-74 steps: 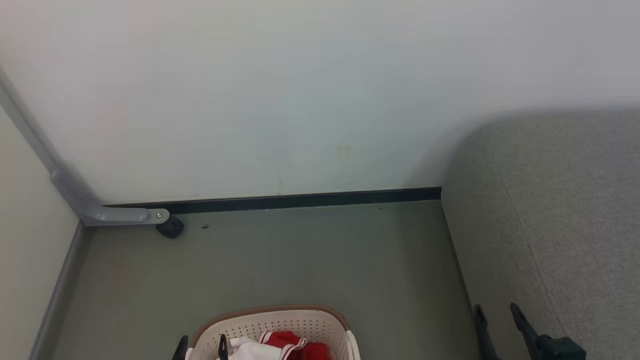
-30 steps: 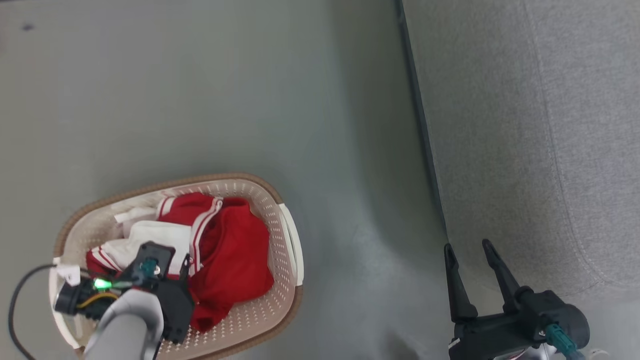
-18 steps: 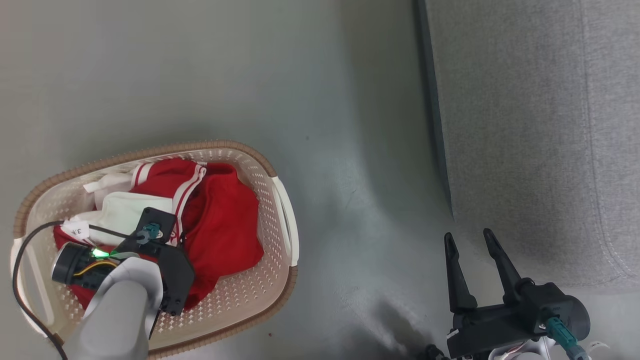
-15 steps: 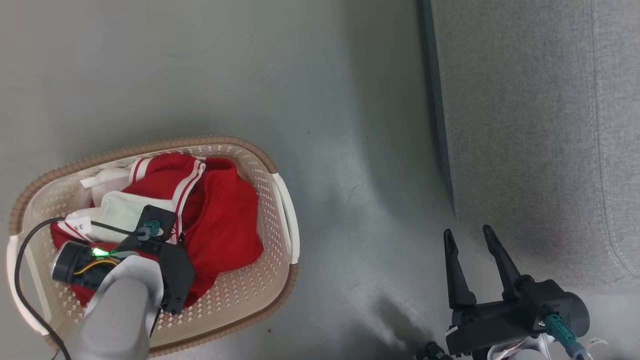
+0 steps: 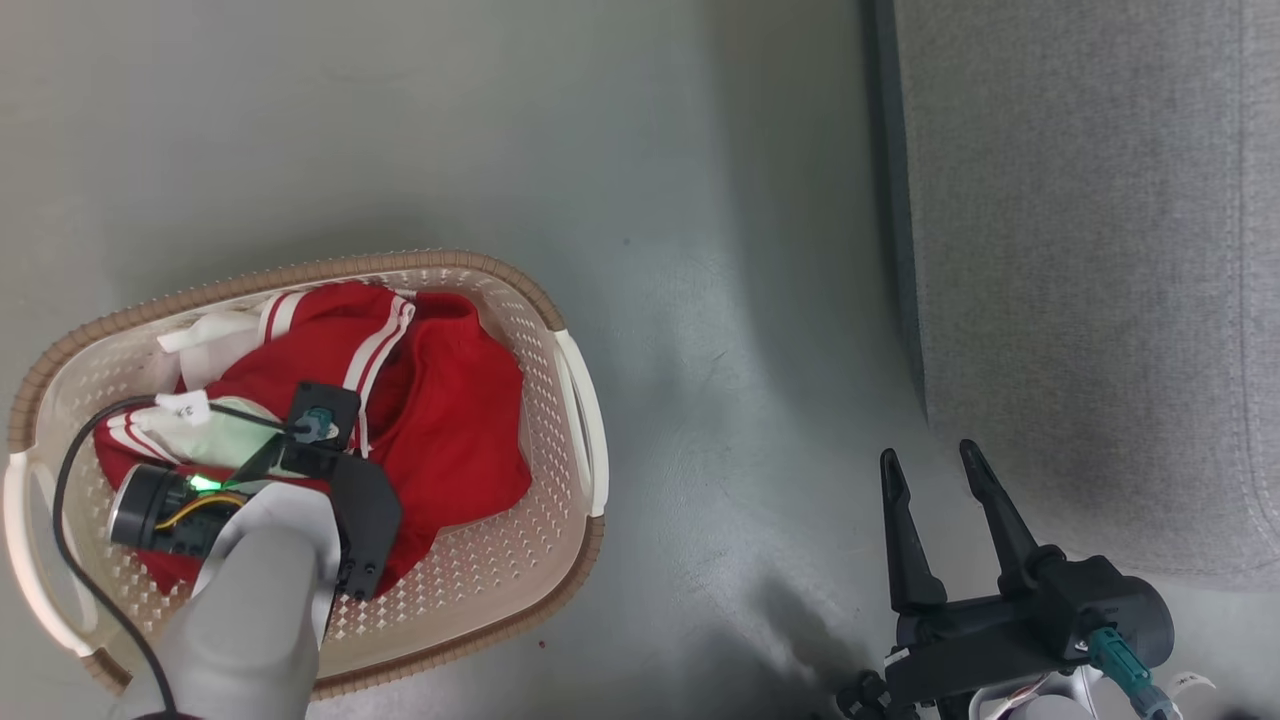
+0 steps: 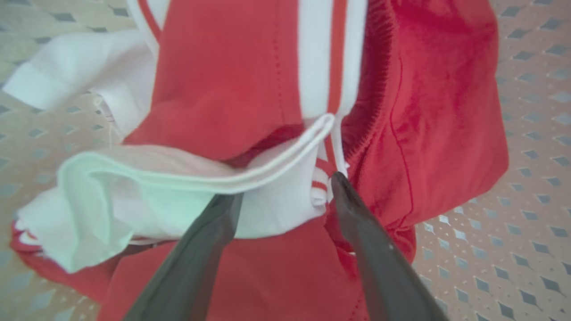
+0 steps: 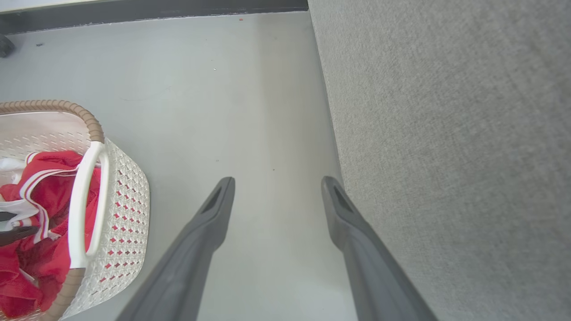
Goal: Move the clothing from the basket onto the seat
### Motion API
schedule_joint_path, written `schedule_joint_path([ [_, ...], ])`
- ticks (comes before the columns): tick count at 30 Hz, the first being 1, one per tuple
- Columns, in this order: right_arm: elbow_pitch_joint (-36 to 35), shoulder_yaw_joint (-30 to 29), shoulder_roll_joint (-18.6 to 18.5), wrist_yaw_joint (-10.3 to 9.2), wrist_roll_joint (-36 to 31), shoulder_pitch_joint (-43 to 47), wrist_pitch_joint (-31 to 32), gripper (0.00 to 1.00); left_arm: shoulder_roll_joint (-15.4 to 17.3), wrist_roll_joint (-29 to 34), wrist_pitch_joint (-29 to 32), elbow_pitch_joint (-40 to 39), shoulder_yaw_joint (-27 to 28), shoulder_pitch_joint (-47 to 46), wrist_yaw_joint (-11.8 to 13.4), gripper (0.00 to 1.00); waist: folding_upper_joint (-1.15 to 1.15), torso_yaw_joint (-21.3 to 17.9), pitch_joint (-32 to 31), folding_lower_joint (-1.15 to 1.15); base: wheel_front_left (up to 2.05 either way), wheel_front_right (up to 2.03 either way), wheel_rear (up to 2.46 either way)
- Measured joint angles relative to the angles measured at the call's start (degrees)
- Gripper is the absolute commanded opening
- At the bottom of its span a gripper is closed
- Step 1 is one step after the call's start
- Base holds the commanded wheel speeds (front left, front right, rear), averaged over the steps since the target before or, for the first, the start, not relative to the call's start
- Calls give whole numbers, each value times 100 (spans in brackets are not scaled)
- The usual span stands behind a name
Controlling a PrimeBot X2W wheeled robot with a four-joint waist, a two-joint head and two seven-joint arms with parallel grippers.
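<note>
Grey flooring (image 5: pixel 700 200) carries the basket (image 5: pixel 400 262) at lower left, where the left end effector (image 6: pixel 284 187) hangs wide open over the clothing (image 5: pixel 450 440), apparently poised to pinch a fold, while the right end effector (image 5: pixel 929 452), equally wide, idles beside the seat (image 5: pixel 1090 250).

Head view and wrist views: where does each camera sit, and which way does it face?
Head view: on the robot's head, facing down at the floor, the basket and the sofa; the left forearm and the right gripper show.
Left wrist view: on the left wrist, facing down into the basket at the clothes; the open left gripper shows.
Right wrist view: on the right wrist, facing the floor between basket and sofa; its open fingers show.
Shared: head and right wrist views both show basket, clothes and sofa.
</note>
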Motion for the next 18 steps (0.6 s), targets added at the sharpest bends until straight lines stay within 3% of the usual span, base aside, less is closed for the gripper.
schedule_joint_path([
  [7,-108,42,1,-48,-32,5,-1,100,-13,153,158,290,-121,-167,245,100,0,44,112,0,0,0,0],
  [18,-330,40,0,-92,-94,55,-1,100,12,541,379,622,-461,-390,296,100,-1,83,189,0,0,0,0],
])
